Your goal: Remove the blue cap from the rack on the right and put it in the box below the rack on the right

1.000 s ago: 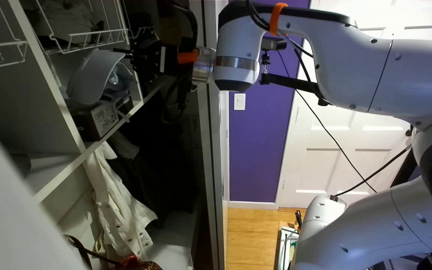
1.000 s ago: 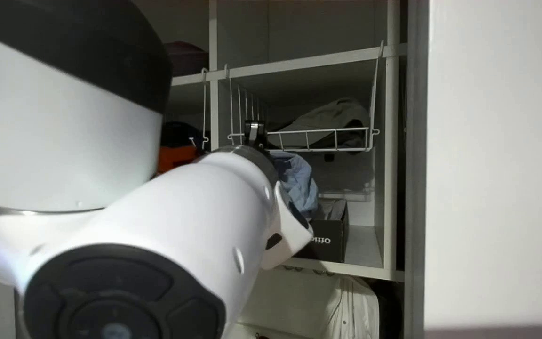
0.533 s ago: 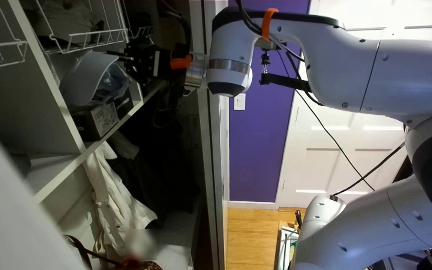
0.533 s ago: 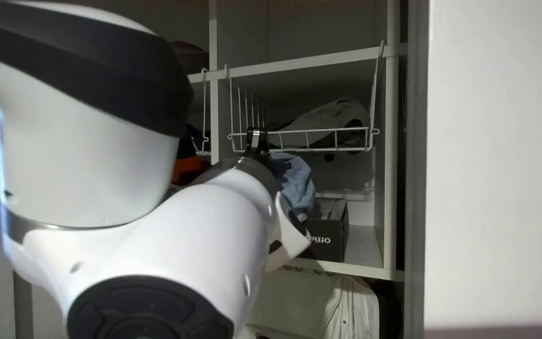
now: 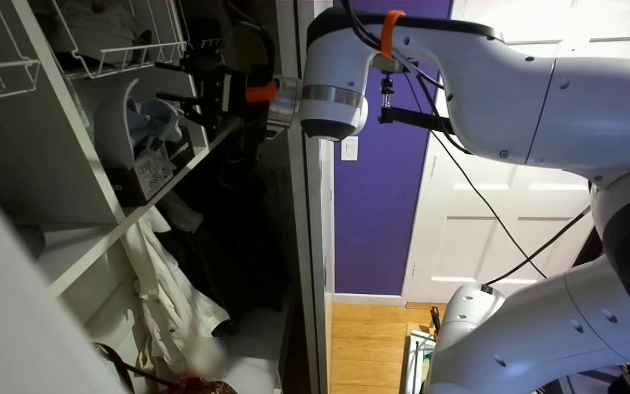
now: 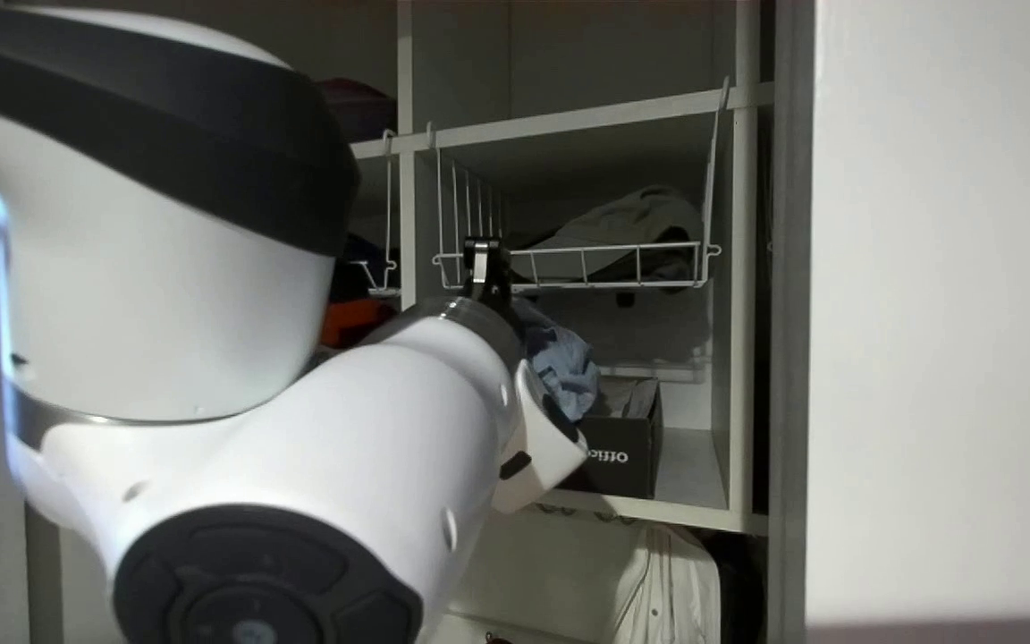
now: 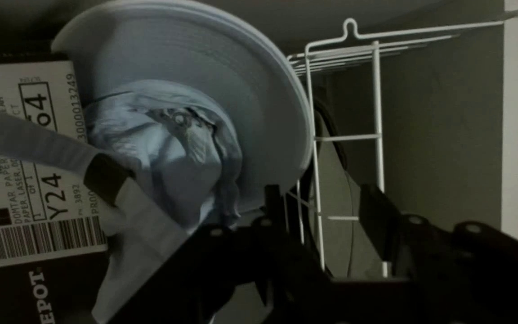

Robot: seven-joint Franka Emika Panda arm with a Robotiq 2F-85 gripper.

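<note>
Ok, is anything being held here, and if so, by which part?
Nothing is held: the jaws stand apart with nothing between them, and the blue cap lies outside their gap.

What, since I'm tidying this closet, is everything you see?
Cap: 1, grey-blue, at top of box
Box: 1, dark, on shelf
Wire racks: at least 2, white, above shelf
Cloth bundle: at least 1, pale, in a rack
Garment: at least 1, white, hanging below shelf
Light switch: 1, white, on purple wall
Door: 1, white, beside wall
Floor: 1, brown, below wall
Robot arm: 1, white, in front of door
Gripper: 1, black, open, near cap
</note>
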